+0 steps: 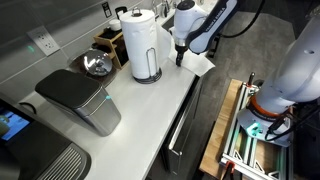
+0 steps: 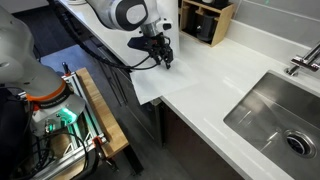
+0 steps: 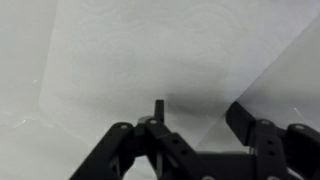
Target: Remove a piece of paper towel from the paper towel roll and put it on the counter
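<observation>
The piece of paper towel [image 1: 201, 64] lies flat on the counter [image 1: 150, 110] at its front edge, and one corner hangs over the edge in an exterior view [image 2: 148, 86]. In the wrist view the sheet [image 3: 150, 50] fills most of the picture. My gripper [image 3: 200, 118] is open and empty, with its fingers just above the sheet; it also shows in both exterior views [image 1: 179, 57] [image 2: 165, 61]. The paper towel roll [image 1: 141, 45] stands upright on its holder on the counter behind the gripper. I do not see the roll in the wrist view.
A grey boxy appliance [image 1: 85, 100] stands near the counter's front. A metal bowl [image 1: 97, 65] and a wooden box [image 1: 108, 44] sit by the wall. A sink [image 2: 275, 120] with a faucet [image 2: 305, 58] is set into the counter [image 2: 220, 80]. A cart [image 1: 250, 135] stands on the floor.
</observation>
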`<control>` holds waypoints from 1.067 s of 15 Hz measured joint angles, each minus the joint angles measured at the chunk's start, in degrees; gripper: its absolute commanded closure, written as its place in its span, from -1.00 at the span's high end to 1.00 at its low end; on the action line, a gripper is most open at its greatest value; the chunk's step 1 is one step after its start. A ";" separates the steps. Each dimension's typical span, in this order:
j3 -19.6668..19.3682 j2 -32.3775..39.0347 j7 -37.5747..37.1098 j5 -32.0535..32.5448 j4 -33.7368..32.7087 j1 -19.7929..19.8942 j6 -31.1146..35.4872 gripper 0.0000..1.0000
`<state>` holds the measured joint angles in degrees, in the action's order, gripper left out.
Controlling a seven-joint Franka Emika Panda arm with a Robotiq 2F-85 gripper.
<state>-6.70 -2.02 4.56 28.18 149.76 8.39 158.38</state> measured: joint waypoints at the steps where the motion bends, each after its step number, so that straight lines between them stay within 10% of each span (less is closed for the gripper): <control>1: 0.01 0.02 -0.06 0.00 0.00 -0.02 0.05 -0.46; 7: 0.20 0.17 -0.02 -0.26 0.30 -0.26 0.05 -0.99; 16: 0.11 -1.30 -0.15 1.50 0.06 0.06 -6.57 -0.90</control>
<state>-6.59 -3.32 4.40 29.69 149.82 8.45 151.81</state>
